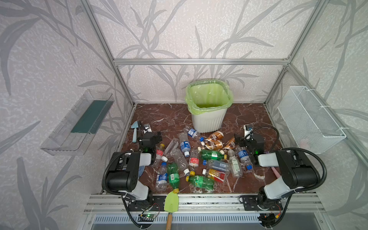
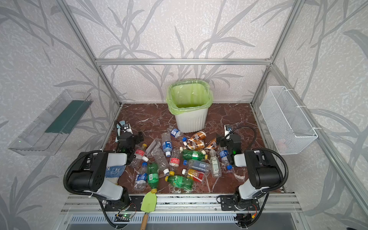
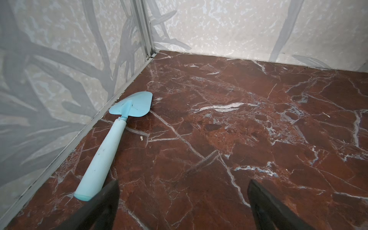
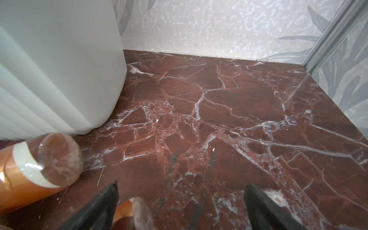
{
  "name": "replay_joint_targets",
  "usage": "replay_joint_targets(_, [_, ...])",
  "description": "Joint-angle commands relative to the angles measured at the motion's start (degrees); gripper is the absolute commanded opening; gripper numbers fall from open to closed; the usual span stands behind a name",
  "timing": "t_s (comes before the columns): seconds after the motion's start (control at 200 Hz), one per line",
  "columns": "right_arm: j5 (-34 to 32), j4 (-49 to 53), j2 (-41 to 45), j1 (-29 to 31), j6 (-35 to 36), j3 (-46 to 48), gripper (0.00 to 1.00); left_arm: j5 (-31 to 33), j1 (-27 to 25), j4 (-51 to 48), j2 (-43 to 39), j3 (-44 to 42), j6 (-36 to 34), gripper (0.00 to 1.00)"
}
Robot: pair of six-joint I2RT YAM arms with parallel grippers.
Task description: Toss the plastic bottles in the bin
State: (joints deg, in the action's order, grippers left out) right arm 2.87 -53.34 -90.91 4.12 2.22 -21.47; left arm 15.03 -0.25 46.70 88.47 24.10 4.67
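Several plastic bottles (image 1: 199,159) lie in a heap on the red marble floor between my two arms: clear ones with blue or red labels, green soda ones (image 1: 212,155) and brown-and-white wrapped ones (image 1: 214,137). The bin (image 1: 207,121), white, ribbed and lined with a light green bag, stands behind the heap at the back wall. My left gripper (image 3: 183,183) is open over bare floor left of the heap. My right gripper (image 4: 181,187) is open at the heap's right edge, beside the bin (image 4: 49,69), with a brown-and-white bottle (image 4: 39,165) lying just off one finger.
A blue toy spade (image 3: 111,147) lies along the left wall near my left gripper. A green spade (image 1: 171,203) rests on the front rail. A clear tray (image 1: 79,123) hangs on the left wall, a white wire basket (image 1: 310,119) on the right.
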Motion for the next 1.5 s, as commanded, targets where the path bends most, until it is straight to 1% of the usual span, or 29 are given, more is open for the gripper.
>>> replay_joint_targets(0.0, [0.39,0.48,1.18,0.10,0.51,-0.85,0.99,0.18,0.08,-0.40,-1.22,-0.80,-0.01,0.99])
replay_joint_targets(0.995, [0.31,0.51,1.18,0.21,0.62,-0.85,0.99,0.06,0.25,-0.47,-1.28,-0.72,-0.01,0.99])
replay_joint_targets(1.155, [0.11,0.43,1.18,0.36,0.68,-0.76,0.99,-3.11,1.45,-1.16,-1.63,-0.72,0.34,0.99])
replay_joint_targets(1.495, [0.11,0.47,1.19,0.37,0.76,-0.76,0.99,-2.90,1.30,-0.95,-1.54,-0.79,0.26,0.99])
